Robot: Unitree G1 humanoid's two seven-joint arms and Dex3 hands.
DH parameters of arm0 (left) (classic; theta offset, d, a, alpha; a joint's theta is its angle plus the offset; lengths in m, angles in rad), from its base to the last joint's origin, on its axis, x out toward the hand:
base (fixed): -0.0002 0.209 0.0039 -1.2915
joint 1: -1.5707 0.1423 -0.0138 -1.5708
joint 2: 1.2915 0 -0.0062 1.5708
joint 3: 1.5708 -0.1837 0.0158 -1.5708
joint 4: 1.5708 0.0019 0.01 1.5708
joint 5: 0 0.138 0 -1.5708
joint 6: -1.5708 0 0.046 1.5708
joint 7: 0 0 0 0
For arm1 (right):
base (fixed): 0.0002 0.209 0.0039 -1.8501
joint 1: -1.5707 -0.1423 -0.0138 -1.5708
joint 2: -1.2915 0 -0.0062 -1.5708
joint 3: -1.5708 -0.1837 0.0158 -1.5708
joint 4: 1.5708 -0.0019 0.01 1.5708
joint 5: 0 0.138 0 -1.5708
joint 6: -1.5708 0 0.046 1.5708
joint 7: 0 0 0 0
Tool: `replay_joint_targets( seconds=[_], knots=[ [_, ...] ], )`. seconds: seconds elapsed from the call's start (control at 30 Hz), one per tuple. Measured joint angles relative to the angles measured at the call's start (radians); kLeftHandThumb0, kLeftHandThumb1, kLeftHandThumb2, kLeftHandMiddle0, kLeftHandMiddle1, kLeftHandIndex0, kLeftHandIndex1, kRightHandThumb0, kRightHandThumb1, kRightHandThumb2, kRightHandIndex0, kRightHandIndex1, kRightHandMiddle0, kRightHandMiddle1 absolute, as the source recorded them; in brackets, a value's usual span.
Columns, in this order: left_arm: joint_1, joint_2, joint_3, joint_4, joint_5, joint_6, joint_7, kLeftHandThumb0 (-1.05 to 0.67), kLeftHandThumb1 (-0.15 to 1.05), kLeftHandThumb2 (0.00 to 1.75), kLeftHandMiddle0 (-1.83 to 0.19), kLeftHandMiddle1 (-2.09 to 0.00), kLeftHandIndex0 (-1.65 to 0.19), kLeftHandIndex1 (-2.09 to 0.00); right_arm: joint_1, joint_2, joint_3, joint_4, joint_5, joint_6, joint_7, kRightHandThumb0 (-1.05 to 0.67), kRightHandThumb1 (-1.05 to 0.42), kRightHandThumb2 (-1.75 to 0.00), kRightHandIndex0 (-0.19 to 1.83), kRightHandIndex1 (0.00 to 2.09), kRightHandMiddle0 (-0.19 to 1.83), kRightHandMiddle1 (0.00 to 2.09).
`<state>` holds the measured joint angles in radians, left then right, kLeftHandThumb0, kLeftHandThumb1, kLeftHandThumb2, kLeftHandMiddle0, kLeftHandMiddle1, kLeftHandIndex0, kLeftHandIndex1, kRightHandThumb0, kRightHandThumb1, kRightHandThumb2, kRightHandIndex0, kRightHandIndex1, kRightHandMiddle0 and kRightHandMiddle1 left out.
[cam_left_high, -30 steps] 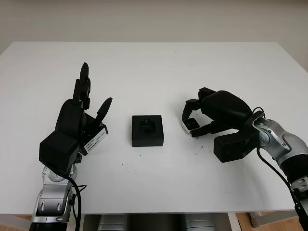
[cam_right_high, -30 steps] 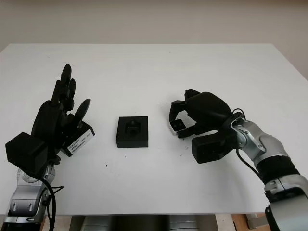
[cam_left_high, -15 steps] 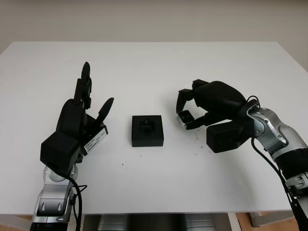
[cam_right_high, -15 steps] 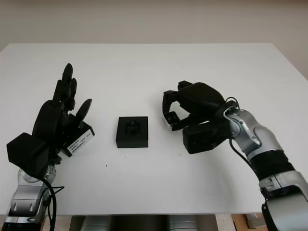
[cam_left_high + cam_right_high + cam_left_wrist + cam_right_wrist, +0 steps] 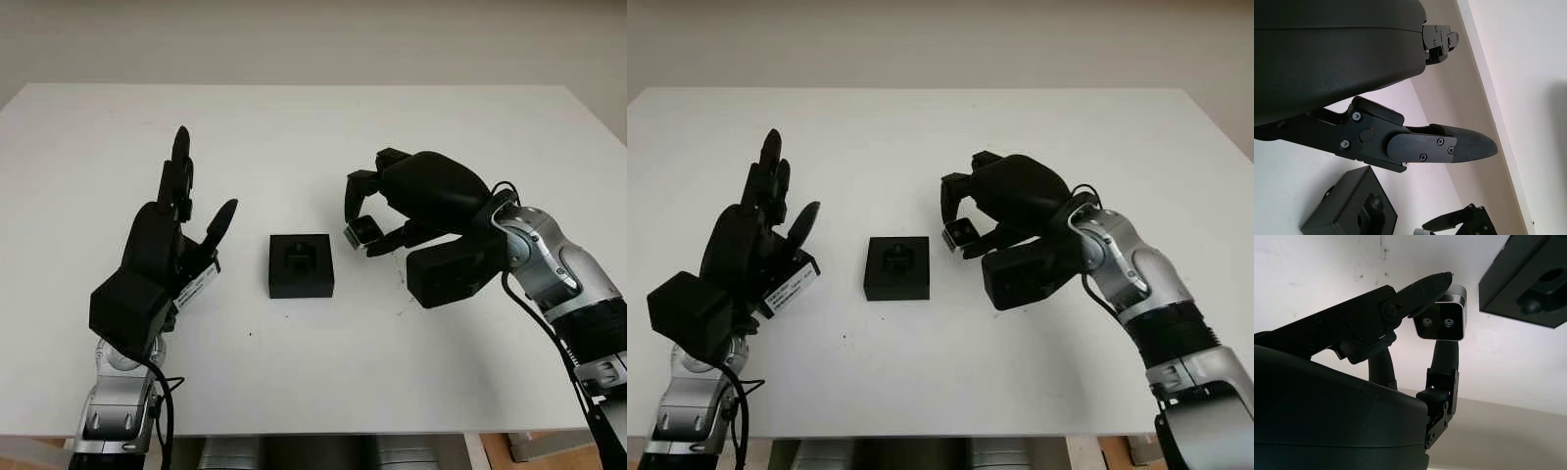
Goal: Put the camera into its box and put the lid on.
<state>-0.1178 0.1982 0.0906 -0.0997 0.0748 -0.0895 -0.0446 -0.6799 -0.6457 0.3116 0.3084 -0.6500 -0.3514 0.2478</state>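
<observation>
From the head views, the right hand point(image 5: 392, 211) pinches the small camera point(image 5: 363, 233) above the white surface point(image 5: 313, 137), just right of the open black box point(image 5: 301, 265); the left hand point(image 5: 171, 245) is released, raised left of the box. The right wrist view shows fingertips point(image 5: 1442, 280) clamping the camera point(image 5: 1442, 320), two lenses visible, near the box point(image 5: 1528, 279).

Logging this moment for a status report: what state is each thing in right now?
Camera: held in the right hand's fingers, off the table, beside the box.
Box: on the table, open, insert empty, no lid on it.
Right hand: shut on the camera, right of the box.
Left hand: open, raised left of the box.
</observation>
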Motion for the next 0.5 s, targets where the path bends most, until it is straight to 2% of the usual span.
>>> replay_joint_targets(
  seconds=[0.17,0.3,0.5],
  knots=[
    [-0.004,-0.009,-0.004,0.007,0.003,-0.004,0.009,-0.75,1.05,0.35,0.09,-0.05,0.12,-0.05,0.002,0.021,-0.008,-0.099,-0.039,0.096,0.005,-0.45,-1.00,-0.05,0.12,2.04,0.48,1.47],
    [-0.004,-0.021,-0.008,0.007,0.004,-0.001,0.016,-0.74,1.05,0.34,0.09,-0.05,0.12,-0.06,0.003,0.050,-0.008,-0.169,-0.060,0.170,0.029,-0.44,-0.99,-0.05,0.13,2.07,0.49,1.50],
    [-0.004,-0.031,-0.008,0.007,0.003,0.007,0.026,-0.74,1.05,0.33,0.10,-0.05,0.12,-0.05,0.004,0.080,-0.007,-0.204,-0.075,0.213,0.048,-0.43,-0.99,-0.06,0.15,2.09,0.51,1.45]
  ],
)
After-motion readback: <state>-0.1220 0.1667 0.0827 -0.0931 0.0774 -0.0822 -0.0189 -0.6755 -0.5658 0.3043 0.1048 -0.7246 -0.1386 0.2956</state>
